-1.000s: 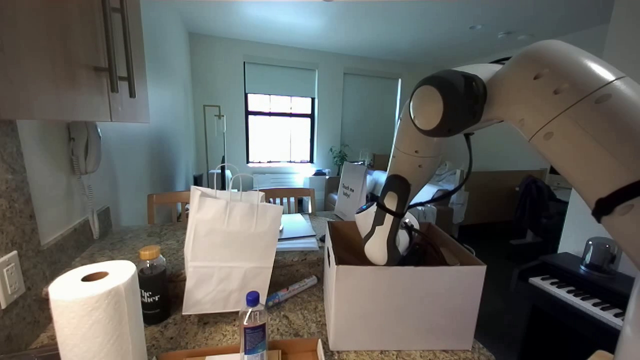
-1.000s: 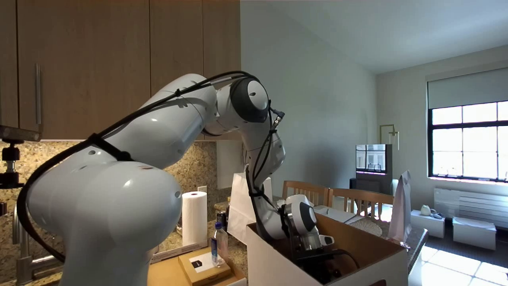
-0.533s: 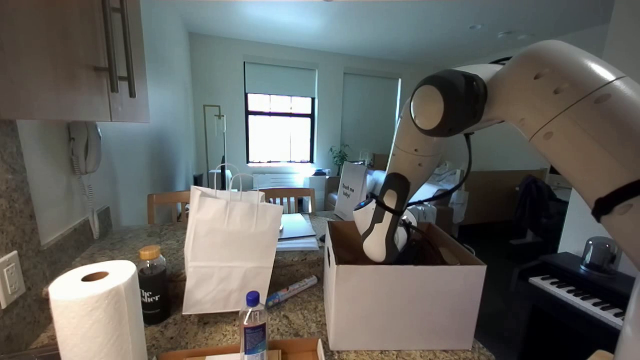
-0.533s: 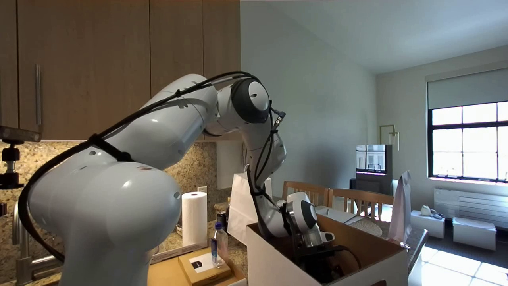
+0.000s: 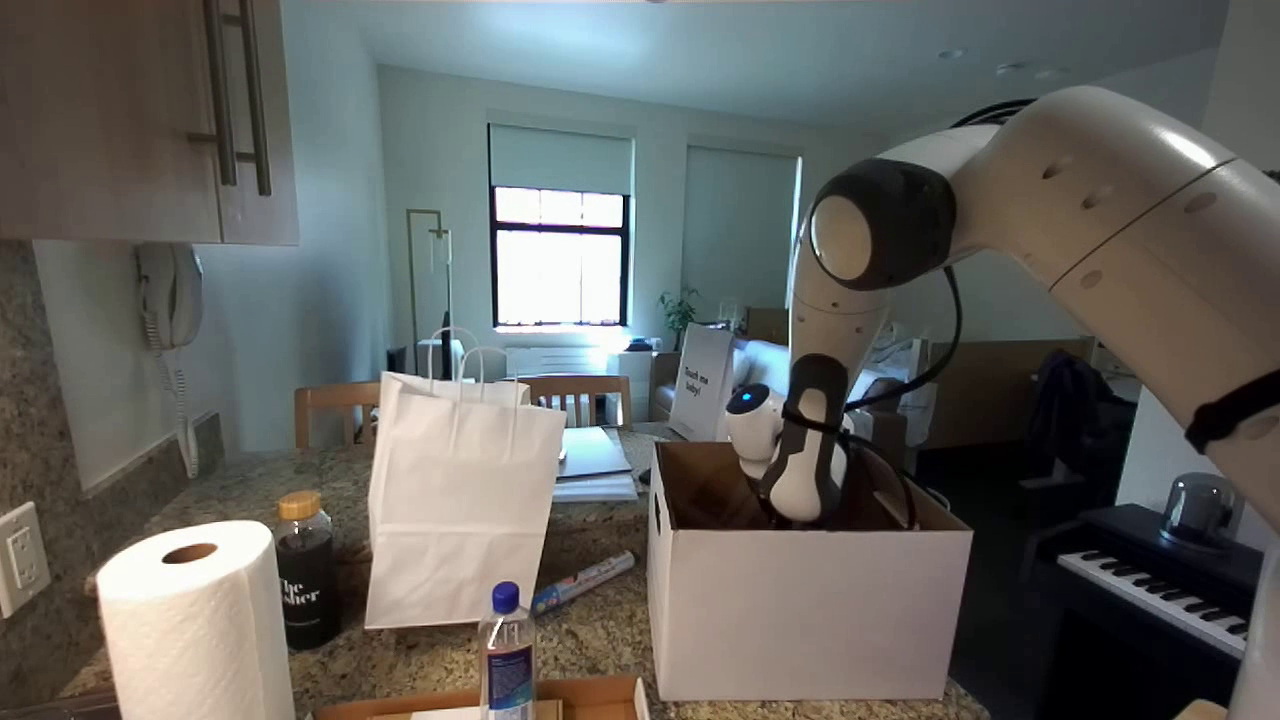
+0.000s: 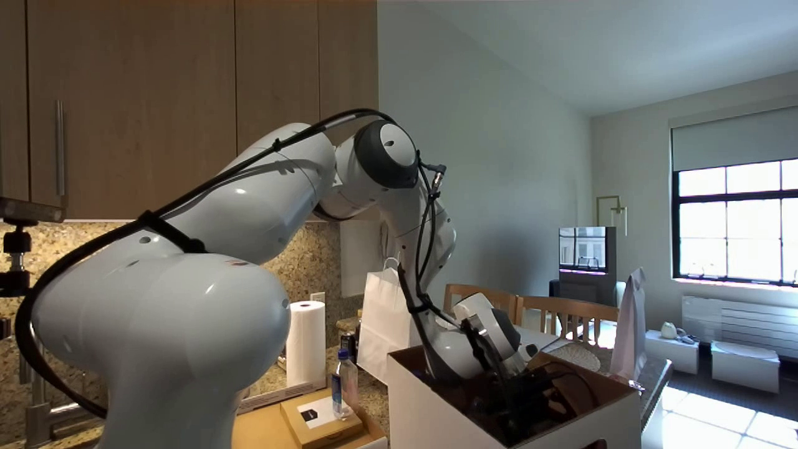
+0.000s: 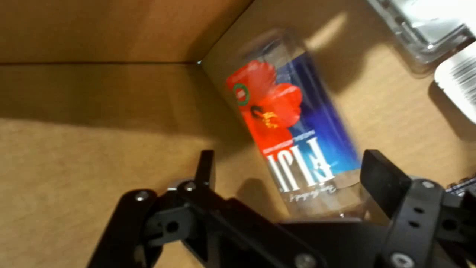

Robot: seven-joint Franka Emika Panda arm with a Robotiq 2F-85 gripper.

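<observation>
My gripper stands open inside a white cardboard box, its fingers spread wide. A clear plastic bottle with a blue and red flower label lies on the brown box floor in the wrist view. Its lower part shows between the two fingers, closer to the right finger; the left finger is well apart from it. Whether the right one touches the bottle I cannot tell. The gripper body covers the bottle's near end. In both exterior views the box walls hide the fingertips.
Also in the box are a clear plastic package and a white barcoded item. Beside the box on the counter stand a white paper bag, a blue-capped bottle, a paper towel roll and a dark bottle. A printed tube lies nearby.
The arm's wrist has tilted and swung within the box over the last half second. In an exterior view, more of the hand's black parts now show above the rim. The box stayed put.
</observation>
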